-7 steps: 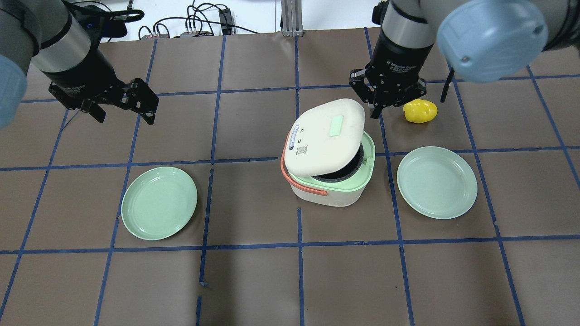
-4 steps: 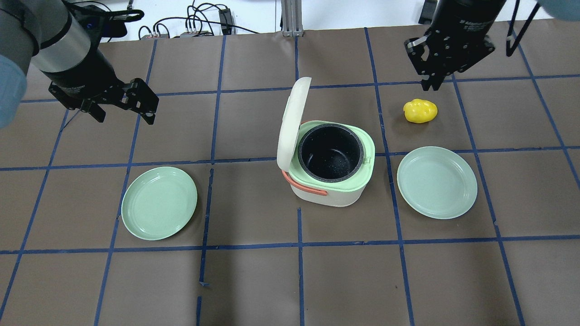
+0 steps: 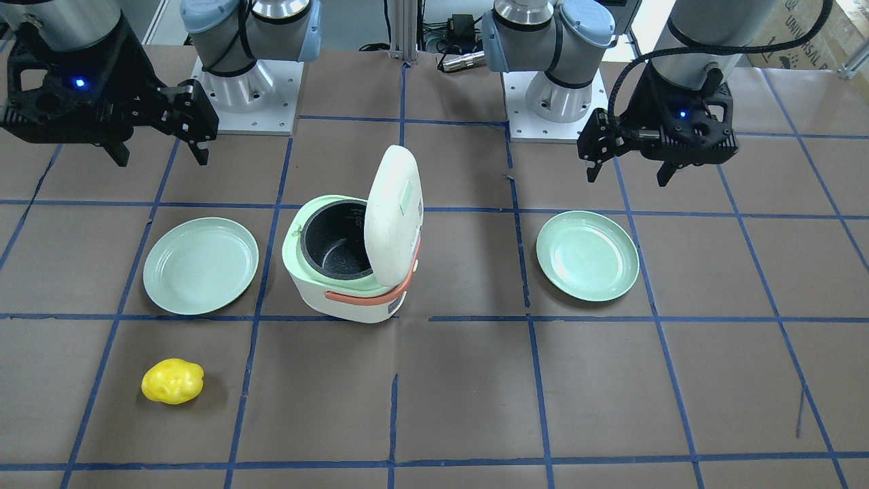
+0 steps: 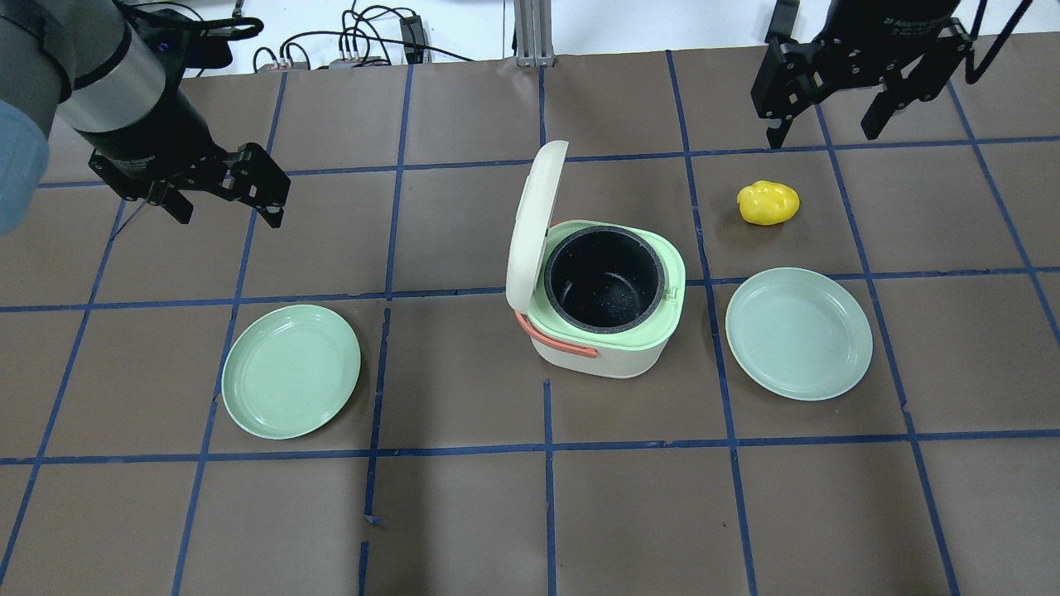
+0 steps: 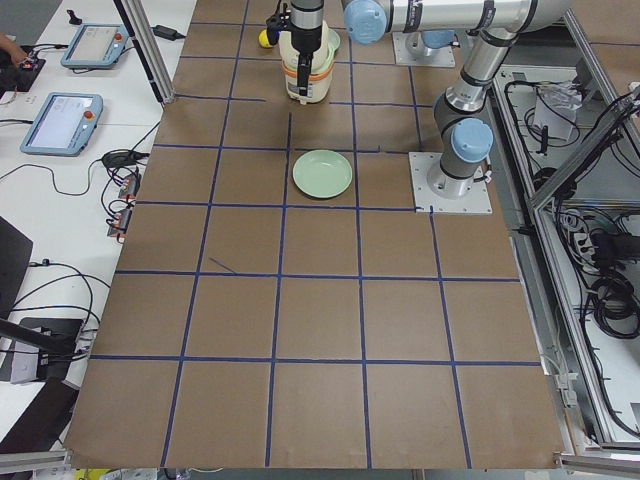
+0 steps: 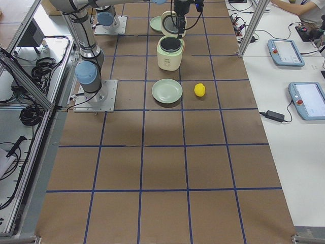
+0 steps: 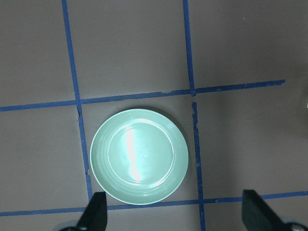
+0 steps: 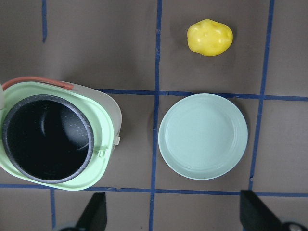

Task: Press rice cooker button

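Note:
The white rice cooker [image 4: 600, 331] with a mint rim and an orange handle stands mid-table. Its lid [image 4: 530, 223] stands upright and the black pot [image 4: 604, 280] is bare. The button [image 3: 409, 193], a pale mint pad, shows on the lid's outer face in the front-facing view only. My right gripper [image 4: 824, 128] is open and empty, high up at the far right, well away from the cooker. It looks down on the cooker [image 8: 53, 139] in the right wrist view. My left gripper [image 4: 228, 213] is open and empty at the far left, above the table.
One mint plate [image 4: 291, 370] lies left of the cooker and shows under the left gripper in the left wrist view [image 7: 139, 156]. Another plate [image 4: 798, 333] lies to the right. A yellow lumpy toy [image 4: 768, 203] lies beyond the right plate. Cables run along the far edge.
The lid swung from half-raised to fully upright. My right gripper drew back from beside the lid, up toward the far right, and its fingers spread apart. The left arm has not moved.

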